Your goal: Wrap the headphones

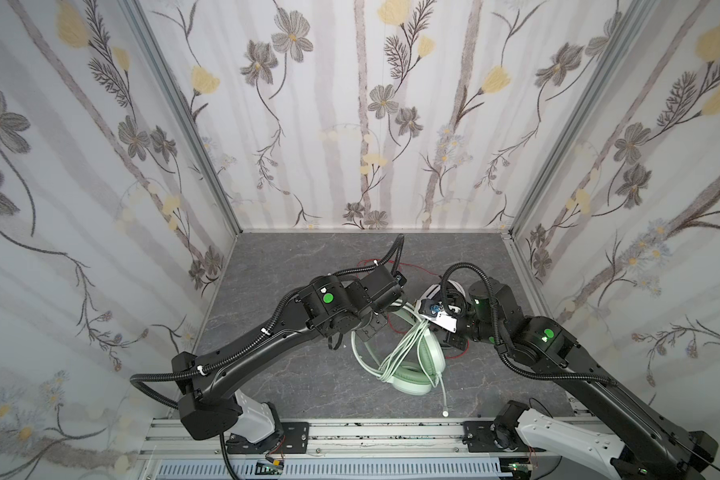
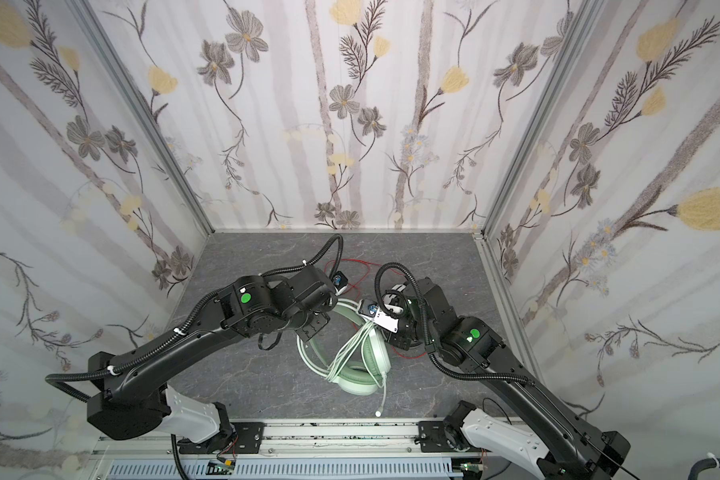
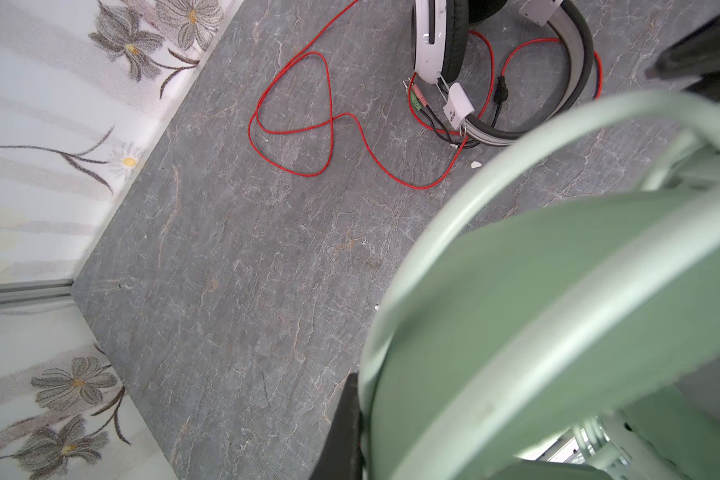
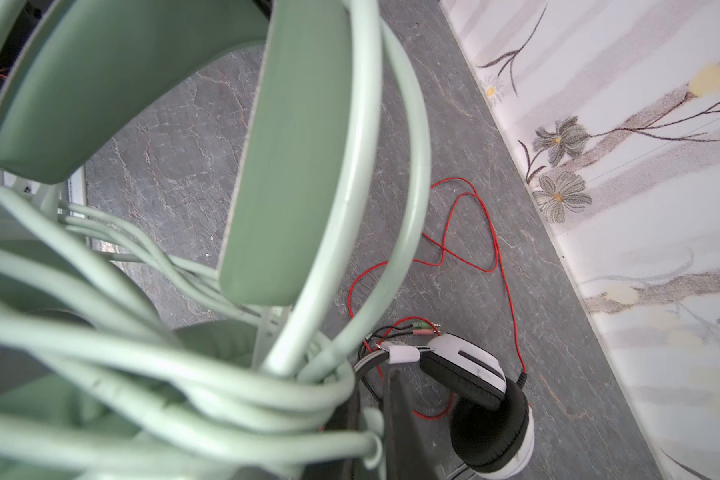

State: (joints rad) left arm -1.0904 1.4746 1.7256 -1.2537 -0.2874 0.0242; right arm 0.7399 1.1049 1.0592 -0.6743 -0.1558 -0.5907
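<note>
The mint green headphones [image 1: 412,374] are held up over mid-table in both top views, their green cable [image 1: 404,349] wound in several loops across band and ear cup, the plug end [image 1: 445,413] trailing toward the front. My left gripper [image 3: 366,432] is shut on the green headband [image 3: 537,311]; only one dark finger [image 3: 346,432] shows. My right gripper [image 4: 373,436] is shut on a strand of the green cable [image 4: 225,395] beside the bundle. The white-and-black headphones [image 4: 474,386] lie behind on the table, their red cable [image 3: 329,120] spread in loose loops.
The grey stone tabletop [image 1: 287,374] is walled by floral panels on three sides. An aluminium rail [image 1: 350,432] with both arm bases runs along the front edge. Both arms meet over the table's middle, with the white-and-black headset [image 1: 454,289] partly under the right wrist.
</note>
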